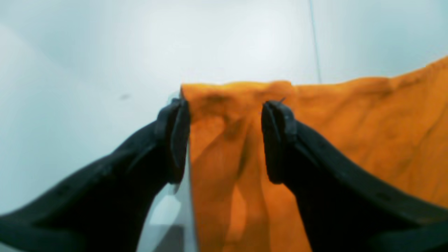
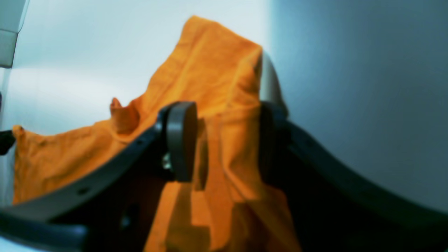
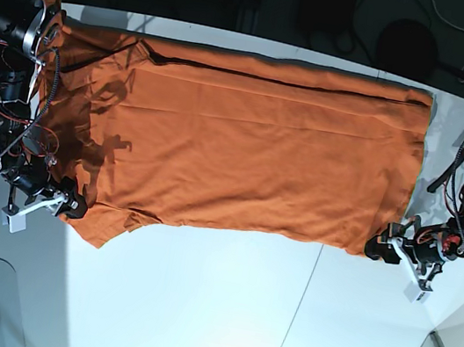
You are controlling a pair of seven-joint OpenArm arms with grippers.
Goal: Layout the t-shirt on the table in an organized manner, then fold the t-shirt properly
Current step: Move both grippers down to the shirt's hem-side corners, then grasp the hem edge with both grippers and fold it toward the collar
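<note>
Orange short-sleeved fabric t-shirt lies spread wide across the far half of the large flat white surface, its long upper edge along the far rim and its lower edge ragged, with a sleeve corner hanging at the near left of the base view. The left gripper sits at the shirt's lower corner on that view's right; in its wrist view its black fingers stand apart with orange cloth bunched between them. The right gripper is at the opposite lower corner, its fingers likewise parted around a raised fold of fabric. A thin dark seam line crosses the bare surface.
</note>
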